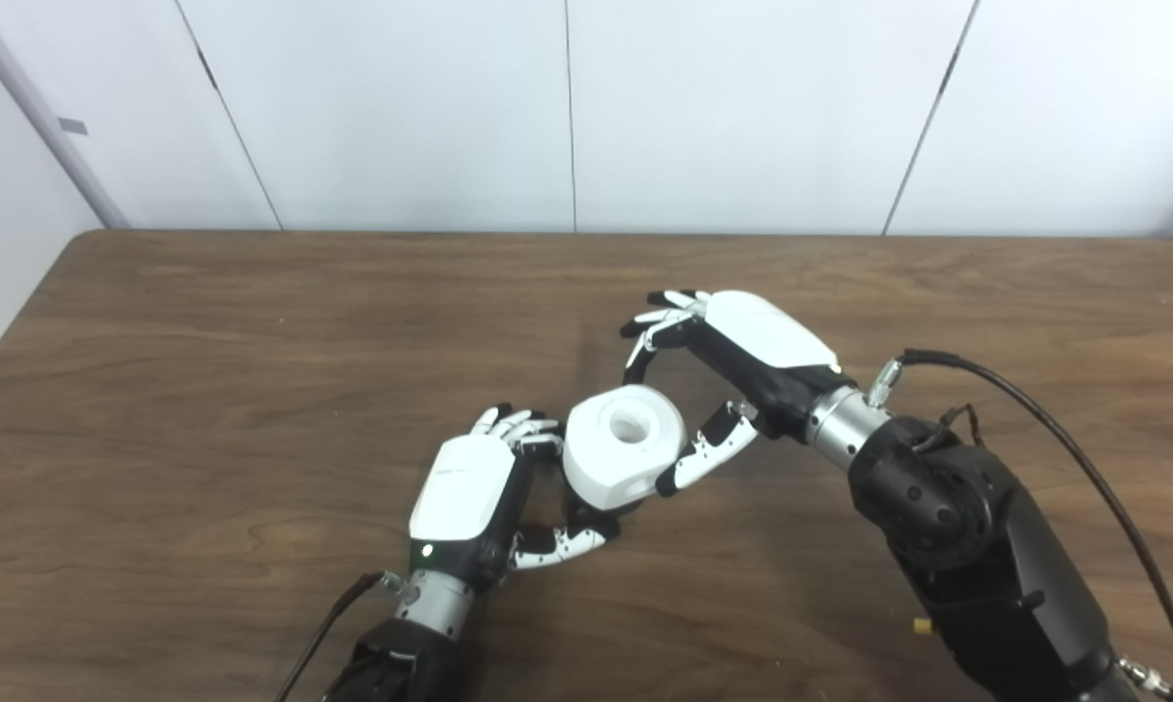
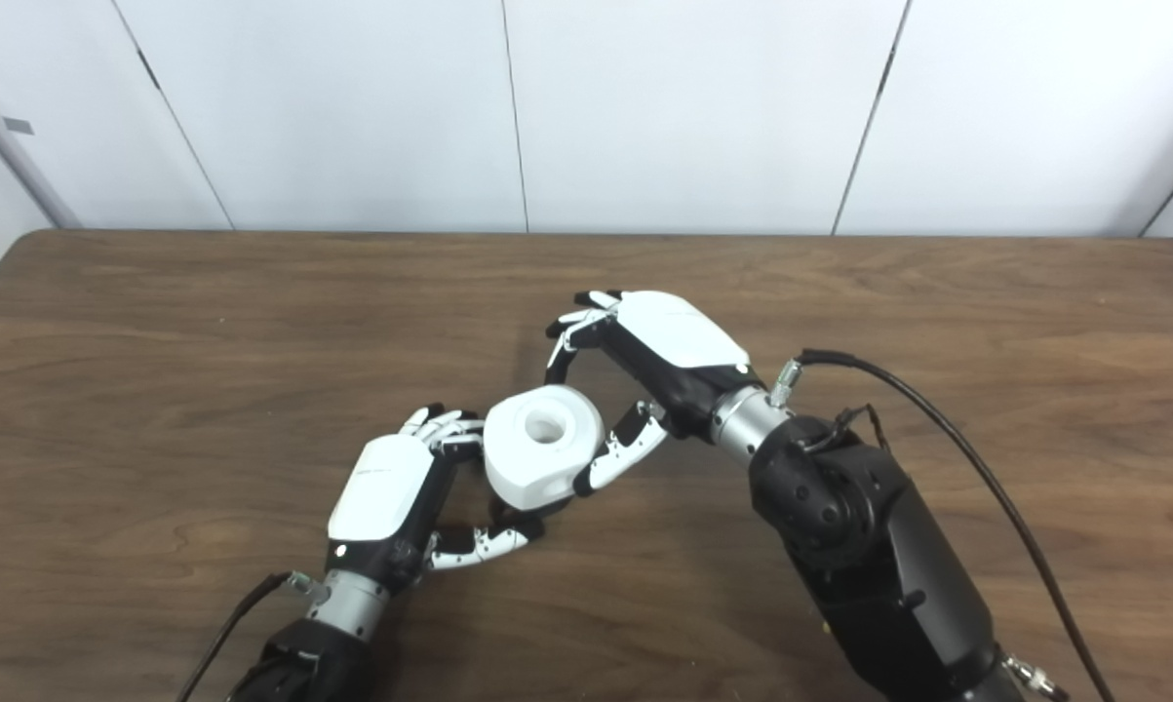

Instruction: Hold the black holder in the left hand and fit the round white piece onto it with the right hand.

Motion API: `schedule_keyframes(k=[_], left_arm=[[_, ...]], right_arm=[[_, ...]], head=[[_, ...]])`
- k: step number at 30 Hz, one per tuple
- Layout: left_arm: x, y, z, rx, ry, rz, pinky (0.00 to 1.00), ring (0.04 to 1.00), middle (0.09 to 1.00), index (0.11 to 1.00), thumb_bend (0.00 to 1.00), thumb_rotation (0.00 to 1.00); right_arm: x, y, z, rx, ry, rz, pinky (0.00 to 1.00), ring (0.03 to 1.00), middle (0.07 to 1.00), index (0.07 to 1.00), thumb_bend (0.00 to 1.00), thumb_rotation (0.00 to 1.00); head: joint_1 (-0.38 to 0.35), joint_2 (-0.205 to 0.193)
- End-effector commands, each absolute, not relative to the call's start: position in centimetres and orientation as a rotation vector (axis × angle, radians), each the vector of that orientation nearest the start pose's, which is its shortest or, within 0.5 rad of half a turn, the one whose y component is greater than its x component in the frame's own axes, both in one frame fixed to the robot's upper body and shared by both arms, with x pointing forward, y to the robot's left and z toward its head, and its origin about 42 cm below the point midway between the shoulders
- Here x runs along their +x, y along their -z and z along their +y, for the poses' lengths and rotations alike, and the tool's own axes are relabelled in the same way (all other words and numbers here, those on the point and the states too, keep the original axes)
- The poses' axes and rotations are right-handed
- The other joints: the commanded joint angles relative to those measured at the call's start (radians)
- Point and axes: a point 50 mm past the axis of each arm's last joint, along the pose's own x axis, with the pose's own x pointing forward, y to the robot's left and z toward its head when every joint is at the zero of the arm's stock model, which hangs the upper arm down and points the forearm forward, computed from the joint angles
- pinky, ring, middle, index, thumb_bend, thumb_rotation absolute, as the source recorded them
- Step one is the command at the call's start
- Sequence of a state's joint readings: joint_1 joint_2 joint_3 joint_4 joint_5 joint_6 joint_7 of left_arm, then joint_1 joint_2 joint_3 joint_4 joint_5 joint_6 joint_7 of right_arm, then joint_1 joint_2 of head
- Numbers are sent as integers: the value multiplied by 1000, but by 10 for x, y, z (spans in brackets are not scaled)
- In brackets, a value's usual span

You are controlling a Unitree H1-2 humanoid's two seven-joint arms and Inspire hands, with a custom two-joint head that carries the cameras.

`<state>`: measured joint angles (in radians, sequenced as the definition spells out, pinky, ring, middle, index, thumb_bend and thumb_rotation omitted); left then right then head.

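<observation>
The table [image 1: 254,390] is dark wood-grain with a smooth, faintly sheened top. On it, the round white piece [image 1: 625,458] looks like matt, smooth plastic. Beside that piece, the left hand [image 1: 479,497] and right hand [image 1: 732,366] have glossy white shells over black parts, with brushed-metal wrists.

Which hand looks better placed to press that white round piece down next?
The right hand, probably: its fingers arch open at the far edge of the white round piece, thumb beside it. The left hand is wrapped underneath, apparently on the mostly hidden holder.
</observation>
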<state>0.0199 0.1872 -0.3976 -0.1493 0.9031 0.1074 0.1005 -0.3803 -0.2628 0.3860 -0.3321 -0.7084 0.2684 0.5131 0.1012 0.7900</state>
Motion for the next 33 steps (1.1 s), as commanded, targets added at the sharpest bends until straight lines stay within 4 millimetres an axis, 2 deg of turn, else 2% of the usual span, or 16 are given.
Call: schedule_keyframes(k=[1,14,15,16,18,20,25,33], left_arm=[[249,-106,161,1078,271,-176,945,858,771,486,523,51],[249,-106,162,1077,271,-177,942,856,768,485,523,51],[249,-106,162,1077,270,-178,942,855,768,485,523,51],[249,-106,162,1077,271,-179,943,855,767,485,523,50],[249,-106,162,1078,273,-178,945,855,768,485,522,50],[249,-106,162,1078,274,-179,947,855,767,485,522,50],[249,-106,161,1077,276,-176,951,857,766,485,522,50],[250,-105,161,1085,275,-177,951,858,765,485,523,51]], right_arm=[[341,-259,-141,-1058,-556,-360,1000,962,834,481,525,135],[343,-256,-151,-1118,-550,-340,1000,958,846,492,525,147],[343,-256,-151,-1120,-551,-337,1000,958,851,570,758,205],[343,-255,-151,-1120,-554,-330,1000,957,853,601,849,235],[343,-254,-152,-1126,-561,-313,1000,969,876,657,959,295],[343,-254,-153,-1143,-569,-301,1000,978,900,698,991,324],[342,-252,-157,-1171,-589,-264,1000,1000,984,819,1000,403],[342,-251,-161,-1168,-587,-250,1000,1000,1000,857,1000,423]], head=[[1,1],[-2,-3],[-2,-3],[-2,-3],[-4,-3],[-3,-2],[-2,-2],[-4,-6]])
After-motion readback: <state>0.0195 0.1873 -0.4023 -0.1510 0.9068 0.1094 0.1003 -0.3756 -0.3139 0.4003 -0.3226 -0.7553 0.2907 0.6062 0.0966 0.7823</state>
